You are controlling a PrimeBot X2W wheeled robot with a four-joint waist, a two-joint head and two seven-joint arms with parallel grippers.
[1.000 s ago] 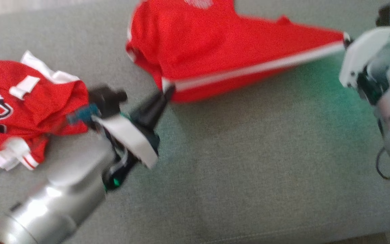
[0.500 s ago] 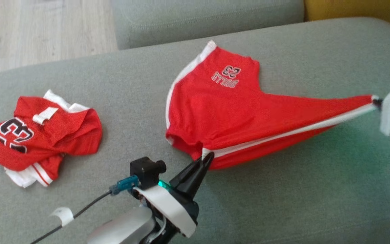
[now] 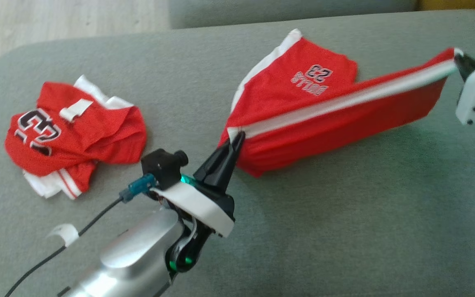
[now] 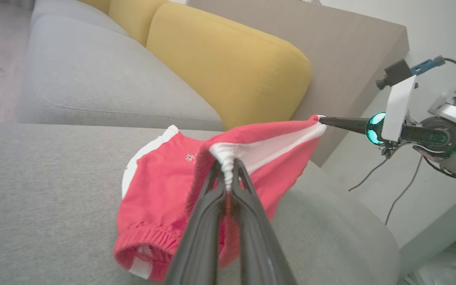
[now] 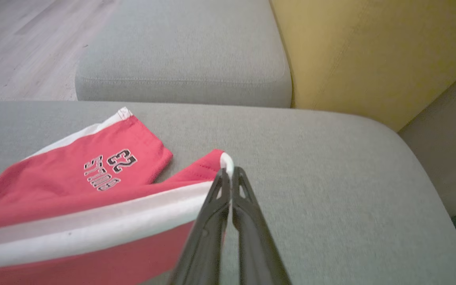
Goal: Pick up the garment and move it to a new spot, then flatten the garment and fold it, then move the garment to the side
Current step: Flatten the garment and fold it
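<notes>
The garment (image 3: 303, 103) is a pair of red shorts with a white side stripe and a "23" print, stretched in the air between both grippers, its far leg still resting on the grey cushion (image 3: 324, 227). My left gripper (image 3: 238, 136) is shut on the gathered waistband corner (image 4: 225, 158). At the right edge my right gripper (image 3: 458, 57) is shut on the other end of the white stripe (image 5: 227, 161). The left wrist view also shows the right gripper (image 4: 323, 120) pinching the far corner.
A crumpled red and white jersey (image 3: 72, 136) with a black number lies on the cushion's left side. A yellow backrest (image 4: 228, 67) and another grey seat (image 5: 180, 51) stand beyond. Wooden floor (image 3: 56, 20) lies past the cushion's far left edge.
Both grippers have lifted the shorts' striped edge off the cushion, so it hangs taut between them. The head camera has also shifted, so the whole scene sits differently.
</notes>
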